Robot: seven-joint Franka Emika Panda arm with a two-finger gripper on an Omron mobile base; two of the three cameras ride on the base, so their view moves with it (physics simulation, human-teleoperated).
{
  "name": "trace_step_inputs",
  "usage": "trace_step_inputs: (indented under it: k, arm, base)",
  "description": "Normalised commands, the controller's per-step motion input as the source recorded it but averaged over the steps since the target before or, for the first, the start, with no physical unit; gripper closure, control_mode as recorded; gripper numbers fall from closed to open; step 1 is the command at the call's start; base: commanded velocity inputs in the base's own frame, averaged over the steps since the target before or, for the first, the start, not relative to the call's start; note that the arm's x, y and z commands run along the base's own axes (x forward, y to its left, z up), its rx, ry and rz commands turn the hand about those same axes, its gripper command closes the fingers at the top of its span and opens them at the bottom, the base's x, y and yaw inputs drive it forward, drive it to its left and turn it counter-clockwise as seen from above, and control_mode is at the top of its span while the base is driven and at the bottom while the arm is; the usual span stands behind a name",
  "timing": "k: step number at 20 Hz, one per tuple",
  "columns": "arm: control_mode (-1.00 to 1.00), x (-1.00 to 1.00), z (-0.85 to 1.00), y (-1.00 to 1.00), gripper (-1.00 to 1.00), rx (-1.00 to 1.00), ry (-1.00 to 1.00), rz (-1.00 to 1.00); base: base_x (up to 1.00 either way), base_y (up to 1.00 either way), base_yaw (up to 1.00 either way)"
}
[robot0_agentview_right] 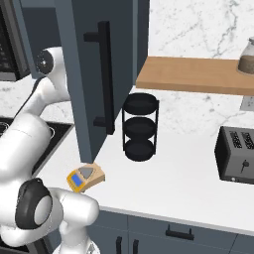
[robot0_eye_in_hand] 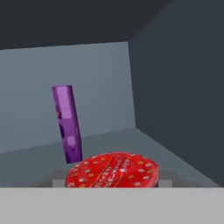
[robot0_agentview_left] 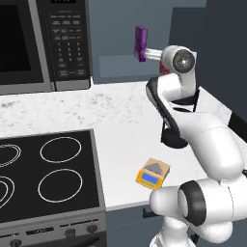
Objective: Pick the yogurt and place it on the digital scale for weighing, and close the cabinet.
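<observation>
The yogurt (robot0_eye_in_hand: 112, 171), a dark-red cup with a speckled red lid, stands on the floor of the open cabinet (robot0_eye_in_hand: 175, 87) right under my hand. My gripper (robot0_eye_in_hand: 112, 183) is shut on it, with only slivers of the fingers showing on either side of the lid. In the left base view the arm reaches up into the cabinet beside a purple box (robot0_agentview_left: 141, 43). The cabinet door (robot0_agentview_right: 87, 74) with its black bar handle (robot0_agentview_right: 104, 74) stands swung open. The digital scale (robot0_agentview_left: 153, 172) (robot0_agentview_right: 85, 177) lies orange-yellow near the counter's front edge, nothing on its plate.
The purple box (robot0_eye_in_hand: 68, 124) stands behind the yogurt to the left. A microwave (robot0_agentview_left: 43, 43) hangs over the stove (robot0_agentview_left: 48, 178). A black three-tier rack (robot0_agentview_right: 140, 126), a toaster (robot0_agentview_right: 238, 156) and a wooden shelf (robot0_agentview_right: 198, 74) with a jar (robot0_agentview_right: 246, 57) lie to the right.
</observation>
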Motion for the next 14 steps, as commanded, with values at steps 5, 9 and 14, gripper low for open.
trace_step_inputs:
  k: [5,9,14]
  arm:
    - [-1.0,-1.0,-0.13,0.01,1.0,0.18,0.13,0.0]
    - [-1.0,-1.0,-0.54,0.15,1.0,0.05,0.09,0.06]
    - [-1.0,-0.62,-0.66,0.38,1.0,-0.01,0.02,0.03]
  base:
    - [0.0,0.0,0.0]
    - [0.0,0.0,0.0]
    - [0.0,0.0,0.0]
